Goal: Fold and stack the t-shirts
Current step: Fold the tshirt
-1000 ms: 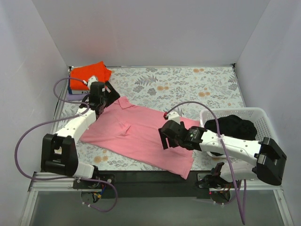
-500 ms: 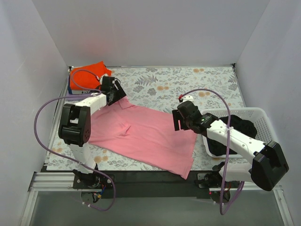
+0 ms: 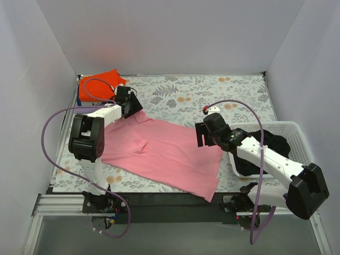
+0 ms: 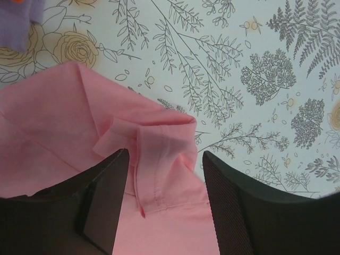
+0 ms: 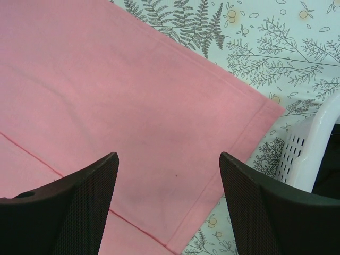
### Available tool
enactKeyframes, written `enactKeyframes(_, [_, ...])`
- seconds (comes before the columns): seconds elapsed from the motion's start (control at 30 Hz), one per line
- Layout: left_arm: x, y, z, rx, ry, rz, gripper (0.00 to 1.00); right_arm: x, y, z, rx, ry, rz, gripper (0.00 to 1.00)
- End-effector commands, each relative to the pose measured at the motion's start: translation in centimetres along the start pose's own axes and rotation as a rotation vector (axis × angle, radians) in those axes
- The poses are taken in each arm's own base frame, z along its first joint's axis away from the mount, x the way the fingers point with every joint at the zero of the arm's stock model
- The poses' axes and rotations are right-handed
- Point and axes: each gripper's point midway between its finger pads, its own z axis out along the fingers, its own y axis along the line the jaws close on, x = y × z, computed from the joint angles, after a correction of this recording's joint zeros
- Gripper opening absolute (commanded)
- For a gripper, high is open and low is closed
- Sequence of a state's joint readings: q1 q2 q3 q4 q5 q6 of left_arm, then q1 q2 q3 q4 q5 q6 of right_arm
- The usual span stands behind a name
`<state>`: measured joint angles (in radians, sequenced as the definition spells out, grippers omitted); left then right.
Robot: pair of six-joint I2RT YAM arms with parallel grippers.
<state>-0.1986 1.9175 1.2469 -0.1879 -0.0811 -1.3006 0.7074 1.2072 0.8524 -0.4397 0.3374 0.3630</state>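
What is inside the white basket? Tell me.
A bunched black garment lies in the white basket. The right arm crosses its near part, so anything beneath the arm or the garment is hidden.

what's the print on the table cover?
White with grey fern and leaf sketches plus small orange flowers; the table cover shows best in the left wrist view.

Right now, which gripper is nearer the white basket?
Right. The right gripper hovers over the hem corner of the pink shirt, just beside the basket. The left gripper is far off at the shirt's other end, over a sleeve.
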Motion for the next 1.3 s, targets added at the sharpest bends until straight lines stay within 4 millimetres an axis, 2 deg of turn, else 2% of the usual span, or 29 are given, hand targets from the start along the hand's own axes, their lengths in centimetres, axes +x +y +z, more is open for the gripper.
enactKeyframes(0.0, [-0.4,-1.0,-0.1,0.031,-0.003,0.000,0.56,-0.4,-0.3,-0.1,-0.003,-0.031,0.010,0.83])
enactKeyframes(0.27, [0.2,-1.1,0.0,0.043,0.015,-0.011,0.42,0.1,-0.8,-0.1,0.008,-0.025,0.022,0.83])
enactKeyframes(0.37, [0.1,-1.3,-0.2,0.051,0.010,-0.015,0.23,0.1,-1.0,-0.1,0.011,-0.029,0.022,0.83])
enactKeyframes(0.4, [-0.1,-1.5,-0.3,0.055,0.007,-0.015,0.13,0.1,-1.1,-0.1,0.015,-0.028,0.022,0.83])
enactKeyframes(0.47, [-0.3,-1.6,-0.5,0.063,0.004,-0.021,0.01,0.2,-1.2,0.0,0.020,-0.025,0.023,0.83])
enactKeyframes(0.67, [-1.6,-2.7,-1.9,0.093,-0.023,-0.020,0.00,0.3,-1.7,0.5,0.040,-0.011,0.016,0.83])
enactKeyframes(0.8, [-3.7,-2.9,-4.5,0.105,-0.087,-0.026,0.00,-0.2,-2.1,1.1,0.071,-0.003,0.001,0.83])
enactKeyframes(0.93, [-5.0,-2.5,-6.2,0.107,-0.126,-0.015,0.00,-1.2,-2.0,2.0,0.083,0.001,-0.005,0.83])
enactKeyframes(1.07, [-5.3,-2.1,-7.3,0.115,-0.137,-0.011,0.00,-1.4,-1.9,3.4,0.100,0.022,0.007,0.83])
enactKeyframes(1.27, [-5.1,-1.2,-7.6,0.108,-0.124,-0.005,0.00,-0.7,-1.8,5.7,0.136,0.068,0.035,0.82])
